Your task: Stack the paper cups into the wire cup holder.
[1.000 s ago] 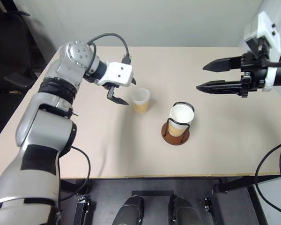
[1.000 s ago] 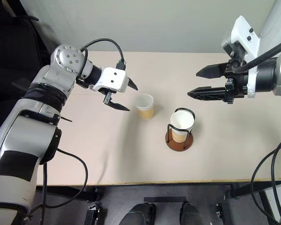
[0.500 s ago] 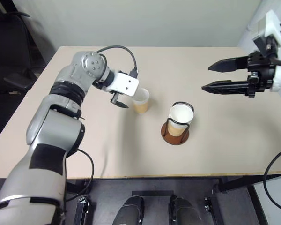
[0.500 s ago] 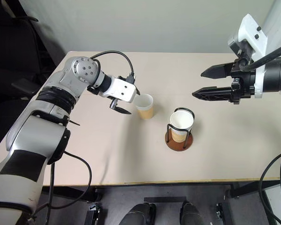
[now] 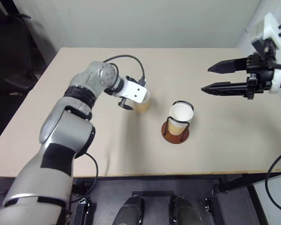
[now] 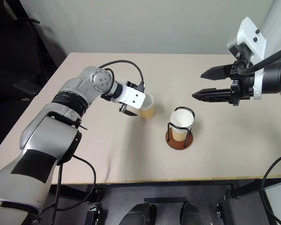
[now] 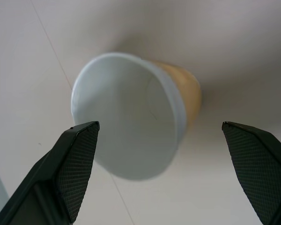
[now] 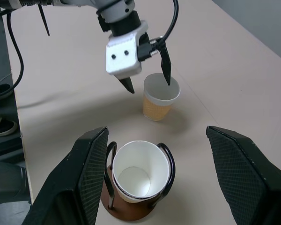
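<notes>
A tan paper cup [image 8: 159, 99] with a white inside stands upright on the table [image 5: 215, 140], left of the wire cup holder [image 5: 174, 134]. My left gripper [image 8: 147, 77] is open just above this cup's rim, one black finger [image 8: 126, 85] over its mouth. In the left wrist view the cup [image 7: 131, 117] lies between the spread fingers and I cannot tell whether they touch it. Another paper cup [image 6: 182, 122] sits inside the holder's black wire ring, above the reddish-brown base. My right gripper [image 5: 207, 79] hangs open and empty above the table, to the right of the holder.
The beige table's near edge [image 5: 178, 176] runs across the front. A black chair [image 5: 9, 70] stands off the table's left side. A black cable [image 6: 126, 65] loops over my left wrist. Bare tabletop lies in front of the holder and to its right.
My left gripper has come down and moved right, from beside the loose cup to just above its rim, and its wrist has rolled. The right gripper has stayed where it was.
</notes>
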`<state>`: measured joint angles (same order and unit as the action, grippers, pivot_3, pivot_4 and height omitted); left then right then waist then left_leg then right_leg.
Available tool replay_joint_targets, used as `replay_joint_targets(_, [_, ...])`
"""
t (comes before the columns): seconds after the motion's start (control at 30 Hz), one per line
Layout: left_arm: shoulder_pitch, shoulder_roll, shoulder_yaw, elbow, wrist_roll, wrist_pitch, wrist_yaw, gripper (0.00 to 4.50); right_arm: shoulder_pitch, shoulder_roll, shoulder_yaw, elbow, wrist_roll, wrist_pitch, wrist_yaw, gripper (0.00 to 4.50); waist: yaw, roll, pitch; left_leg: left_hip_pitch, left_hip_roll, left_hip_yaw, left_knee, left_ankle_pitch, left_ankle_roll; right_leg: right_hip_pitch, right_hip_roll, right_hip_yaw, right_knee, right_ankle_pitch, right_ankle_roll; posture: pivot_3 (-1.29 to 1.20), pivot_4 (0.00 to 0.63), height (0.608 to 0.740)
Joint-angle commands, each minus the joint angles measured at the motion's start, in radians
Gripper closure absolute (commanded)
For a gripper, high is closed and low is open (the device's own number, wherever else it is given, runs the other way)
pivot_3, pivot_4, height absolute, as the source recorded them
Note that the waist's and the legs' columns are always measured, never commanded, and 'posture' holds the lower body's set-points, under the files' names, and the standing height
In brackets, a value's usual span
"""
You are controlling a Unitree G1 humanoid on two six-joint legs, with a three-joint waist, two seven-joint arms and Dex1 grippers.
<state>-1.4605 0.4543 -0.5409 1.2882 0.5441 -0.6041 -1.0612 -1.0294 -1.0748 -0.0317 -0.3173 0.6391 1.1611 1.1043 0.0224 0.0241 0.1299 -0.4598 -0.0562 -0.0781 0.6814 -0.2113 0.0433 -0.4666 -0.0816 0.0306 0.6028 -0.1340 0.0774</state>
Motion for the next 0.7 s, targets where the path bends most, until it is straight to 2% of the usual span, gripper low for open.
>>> replay_joint_targets(0.03, [-0.009,-0.004,-0.001,0.003,0.018,-0.006,0.028,0.17,-0.003,-0.02,-0.026,-0.022,0.013,-0.016,-0.013,1.13,-0.001,0.0,0.0,0.0,0.0,0.0,0.0,0.0,0.001,0.0,-0.001,0.0,0.0,0.0,0.0,0.0,0.15,0.74])
replay_joint_targets(0.1, [-0.011,-0.006,0.0,0.007,0.018,-0.008,0.014,0.5,0.003,-0.023,-0.029,-0.027,0.017,-0.014,-0.017,1.12,-0.001,0.0,0.0,0.0,0.0,0.001,0.0,0.001,0.001,0.0,-0.001,0.0,0.001,0.0,0.001,0.0,0.15,0.74])
replay_joint_targets(0.13, [-0.013,-0.005,0.0,0.007,0.018,-0.01,0.005,0.81,0.007,-0.026,-0.029,-0.03,0.017,-0.015,-0.019,1.12,-0.001,0.0,0.0,0.0,0.0,0.0,0.001,0.001,0.001,0.0,0.0,0.002,0.002,0.0,0.0,0.0,0.15,0.74])
replay_joint_targets(0.3, [-0.024,0.008,0.003,0.005,0.013,-0.019,-0.043,2.69,0.031,-0.045,-0.027,-0.035,0.016,-0.027,-0.015,1.12,0.0,0.0,0.0,0.001,0.0,-0.001,0.0,0.001,0.002,0.0,-0.002,0.0,0.005,0.0,0.0,0.0,0.15,0.74])
replay_joint_targets(0.47, [-0.046,0.033,0.013,0.005,0.003,-0.019,-0.11,4.46,0.107,-0.1,0.011,-0.026,-0.064,-0.183,0.031,1.12,0.0,0.0,0.0,0.001,-0.001,0.0,0.0,0.001,0.004,0.0,0.001,-0.001,0.005,0.0,0.0,0.0,0.15,0.74])
replay_joint_targets(0.7, [-0.065,0.071,0.038,0.006,-0.022,-0.003,-0.221,4.46,0.149,-0.111,0.027,0.005,-0.107,-0.285,0.066,1.12,-0.002,0.0,0.0,0.001,0.0,0.0,0.001,-0.001,0.007,-0.001,0.0,0.0,0.005,0.0,0.001,0.0,0.15,0.74])
